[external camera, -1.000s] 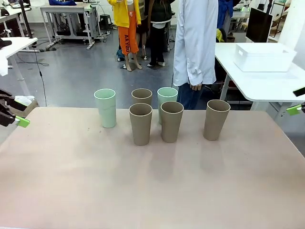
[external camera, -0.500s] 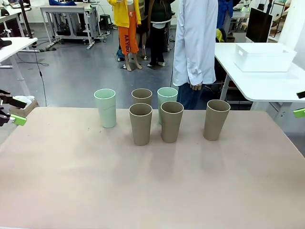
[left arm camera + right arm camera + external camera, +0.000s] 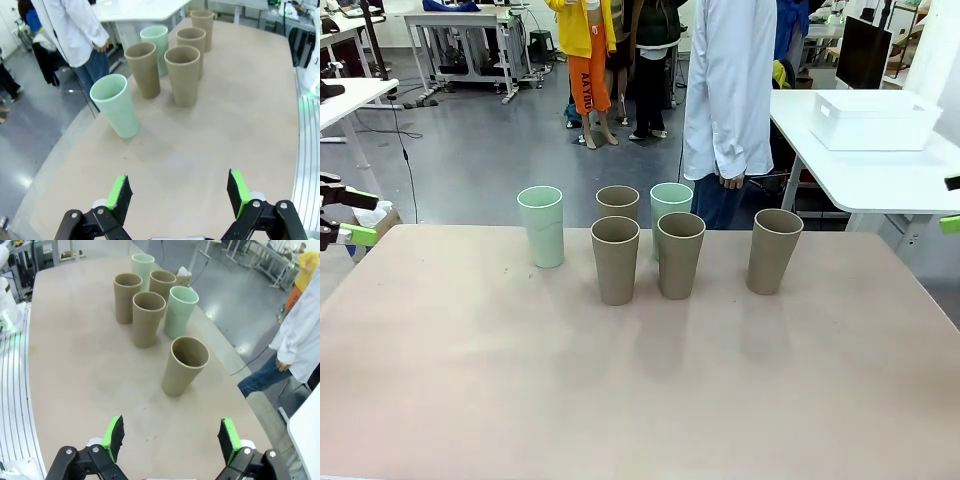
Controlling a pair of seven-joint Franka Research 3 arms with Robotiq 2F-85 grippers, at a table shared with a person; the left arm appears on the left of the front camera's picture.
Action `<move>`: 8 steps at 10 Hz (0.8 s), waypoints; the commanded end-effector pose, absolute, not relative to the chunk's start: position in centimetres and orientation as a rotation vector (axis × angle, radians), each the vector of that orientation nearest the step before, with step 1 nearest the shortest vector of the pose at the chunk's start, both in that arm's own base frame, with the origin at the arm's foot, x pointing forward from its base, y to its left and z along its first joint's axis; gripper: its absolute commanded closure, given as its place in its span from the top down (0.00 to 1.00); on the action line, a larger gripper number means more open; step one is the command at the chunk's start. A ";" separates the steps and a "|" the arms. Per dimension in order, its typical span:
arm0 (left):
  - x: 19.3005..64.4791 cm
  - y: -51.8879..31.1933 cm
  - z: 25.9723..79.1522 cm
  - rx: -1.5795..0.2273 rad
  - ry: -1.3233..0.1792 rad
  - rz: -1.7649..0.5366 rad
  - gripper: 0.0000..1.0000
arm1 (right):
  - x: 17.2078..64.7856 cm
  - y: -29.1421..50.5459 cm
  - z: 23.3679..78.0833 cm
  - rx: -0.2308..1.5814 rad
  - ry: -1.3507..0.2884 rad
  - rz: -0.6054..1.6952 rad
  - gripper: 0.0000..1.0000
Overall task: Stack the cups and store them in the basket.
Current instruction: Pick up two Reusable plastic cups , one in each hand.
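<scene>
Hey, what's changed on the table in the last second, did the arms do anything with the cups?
The left gripper drew back toward the left edge and rose a little; the right gripper slid farther off the right edge. Both are open, holding nothing. The six cups stand where they were, and the basket stays on the side table.

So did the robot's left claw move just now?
Yes. The left gripper has risen and slid slightly outward, away from the nearest mint cup, toward the picture's left edge.
</scene>
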State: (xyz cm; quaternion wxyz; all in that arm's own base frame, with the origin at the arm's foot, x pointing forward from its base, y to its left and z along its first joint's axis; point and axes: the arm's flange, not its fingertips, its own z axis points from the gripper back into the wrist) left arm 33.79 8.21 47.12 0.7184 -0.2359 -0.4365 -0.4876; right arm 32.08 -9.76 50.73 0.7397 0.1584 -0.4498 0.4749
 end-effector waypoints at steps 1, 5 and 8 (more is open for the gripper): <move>34.1 8.4 46.9 -0.553 -1.011 -1.111 1.00 | 30.4 -8.7 49.3 0.378 -1.039 1.068 1.00; 34.1 8.5 46.8 -0.569 -1.069 -1.130 1.00 | 30.6 -8.4 49.2 0.405 -1.030 1.064 1.00; 33.8 8.5 47.1 -0.566 -1.035 -1.112 1.00 | 31.8 -9.4 50.7 0.401 -1.013 1.047 1.00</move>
